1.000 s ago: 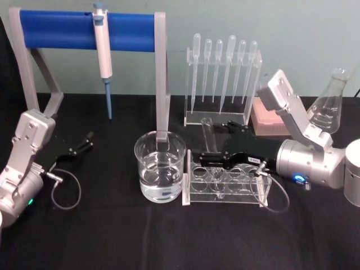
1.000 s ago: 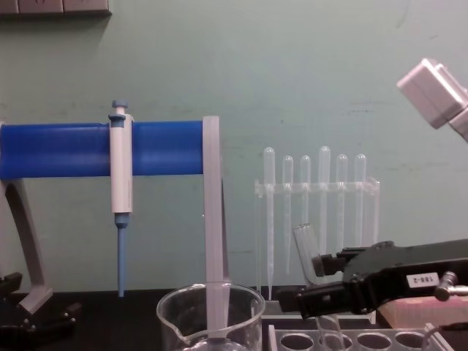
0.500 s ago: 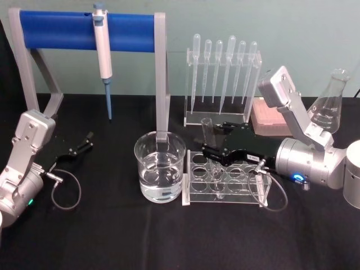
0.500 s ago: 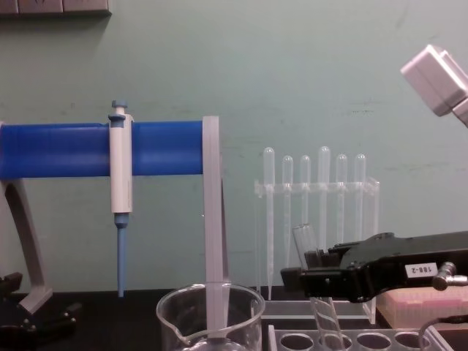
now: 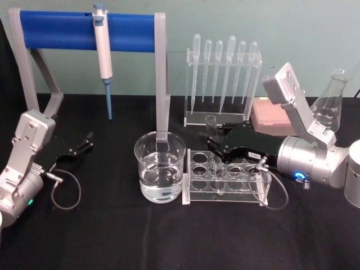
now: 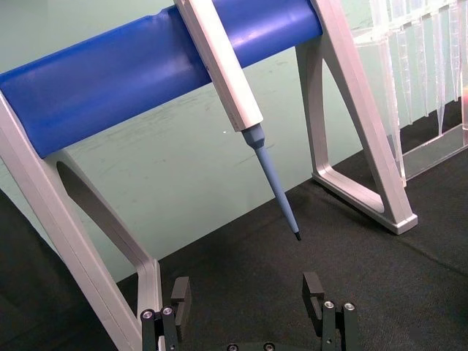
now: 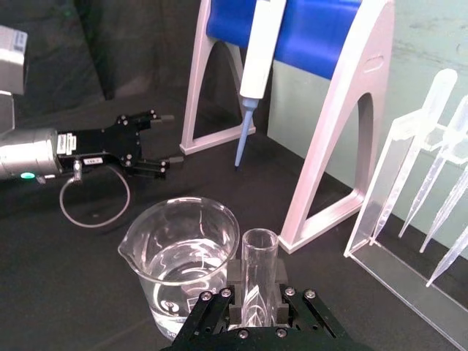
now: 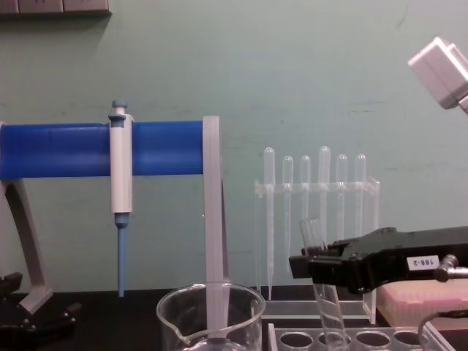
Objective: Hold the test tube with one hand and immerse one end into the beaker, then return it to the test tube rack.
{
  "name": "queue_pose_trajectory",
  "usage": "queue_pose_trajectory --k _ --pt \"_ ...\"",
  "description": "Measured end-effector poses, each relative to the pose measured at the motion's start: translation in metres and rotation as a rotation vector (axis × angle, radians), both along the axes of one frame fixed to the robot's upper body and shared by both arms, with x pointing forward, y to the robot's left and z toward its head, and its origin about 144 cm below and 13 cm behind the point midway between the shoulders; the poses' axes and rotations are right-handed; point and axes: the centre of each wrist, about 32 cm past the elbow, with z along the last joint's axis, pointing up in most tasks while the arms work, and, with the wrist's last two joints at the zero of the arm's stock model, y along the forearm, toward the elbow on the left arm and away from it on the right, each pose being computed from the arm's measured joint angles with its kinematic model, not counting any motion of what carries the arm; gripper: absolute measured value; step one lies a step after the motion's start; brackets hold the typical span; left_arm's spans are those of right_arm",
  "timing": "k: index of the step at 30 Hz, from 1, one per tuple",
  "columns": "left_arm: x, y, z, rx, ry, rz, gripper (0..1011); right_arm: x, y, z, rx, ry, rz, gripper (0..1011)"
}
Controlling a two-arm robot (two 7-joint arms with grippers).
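My right pincer point(image 5: 214, 145) reaches in from the right, over the white test tube rack point(image 5: 225, 197), and it is clamped on the test tube point(image 5: 212, 130) a little under the open rim. The tube is not fully upright. In the chest view its rim leans to the left and its lower part goes down to the right, into a hole of the rack. It is the second column counted from the beaker side. I cannot tell if it is the front or the back row.

The beaker point(image 5: 160, 166), with clear liquid in it, stands just beside the left end of the rack. It is apart from the tube. Directly behind the beaker rises the grey leg point(image 5: 161, 79) of the blue stand, where the pipettor point(image 5: 102, 48) hangs. Behind the rack is the clear holder with plastic pipettes point(image 5: 223, 73), and to the right of it a pink box point(image 5: 271, 121) and a glass flask point(image 5: 329, 107). A thin cable point(image 5: 274, 196) from my wrist loops at the right end of the rack.

My left pincer point(image 5: 84, 143) rests far at the left on the black table point(image 5: 112, 236), fingers apart and holding nothing.
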Motion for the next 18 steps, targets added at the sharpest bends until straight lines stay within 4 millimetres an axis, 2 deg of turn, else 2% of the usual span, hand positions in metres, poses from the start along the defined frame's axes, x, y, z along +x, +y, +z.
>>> queue_pose_trajectory --k 18 --pt "0.0 0.0 0.0 0.0 0.0 0.0 1000 -0.034 -0.013 0.024 0.169 -0.137 -0.021 226"
